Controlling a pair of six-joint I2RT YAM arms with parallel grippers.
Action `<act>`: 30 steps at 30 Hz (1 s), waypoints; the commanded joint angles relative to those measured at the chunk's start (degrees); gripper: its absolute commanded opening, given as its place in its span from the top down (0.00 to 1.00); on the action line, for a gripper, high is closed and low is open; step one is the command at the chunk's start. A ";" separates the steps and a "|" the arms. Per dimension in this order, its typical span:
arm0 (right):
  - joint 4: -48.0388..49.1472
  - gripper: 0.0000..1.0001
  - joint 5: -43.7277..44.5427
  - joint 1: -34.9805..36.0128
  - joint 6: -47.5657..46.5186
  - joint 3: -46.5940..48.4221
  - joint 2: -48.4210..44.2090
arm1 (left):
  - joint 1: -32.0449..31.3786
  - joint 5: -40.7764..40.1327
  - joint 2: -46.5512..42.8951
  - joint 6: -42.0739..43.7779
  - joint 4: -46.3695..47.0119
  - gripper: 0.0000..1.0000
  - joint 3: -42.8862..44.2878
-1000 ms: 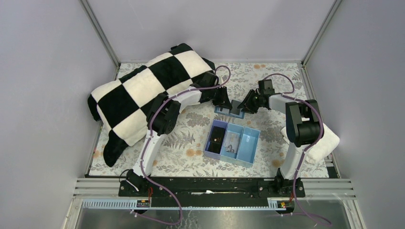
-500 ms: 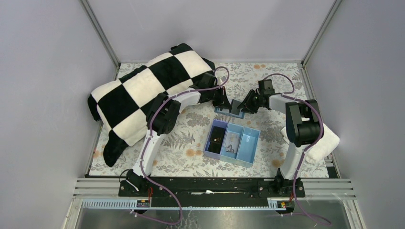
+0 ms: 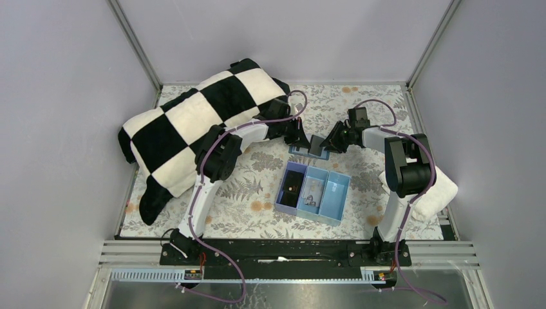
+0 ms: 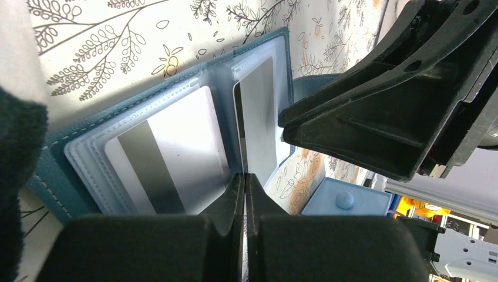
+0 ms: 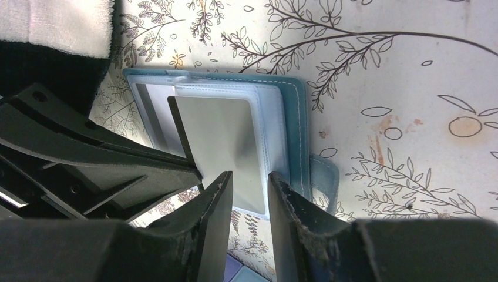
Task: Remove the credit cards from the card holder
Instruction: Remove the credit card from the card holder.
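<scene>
— Where is the holder (image 5: 296,117) found?
— It is laid open on the table (image 5: 411,59), far middle, just beyond the tray (image 3: 335,191) and between the two grippers.
— And the cards?
— A striped card (image 4: 170,147) is seen in the clear sleeves of one panel. A grey card (image 5: 220,141) is seen over the other panel, beside the fold.
— How is the left gripper (image 4: 244,182) set?
— Its fingers are pressed together, with the tips brought to the grey card's corner by the fold. The corner may be nipped, but that cannot be made out at so close a view.
— The right gripper (image 5: 249,188)?
— Only a narrow gap is shown between its fingers, and nothing is held in it. It is poised over the grey card's near edge.
</scene>
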 commanded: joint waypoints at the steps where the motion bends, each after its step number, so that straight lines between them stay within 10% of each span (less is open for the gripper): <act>1: -2.42 0.64 2.59 0.43 -1.00 -0.22 3.05 | 1.05 0.29 -4.35 -0.30 1.24 1.00 -0.96; 30: -5.05 0.62 3.94 0.43 -0.69 1.96 -3.58 | 5.27 -1.12 -13.42 6.95 -3.77 1.00 -3.77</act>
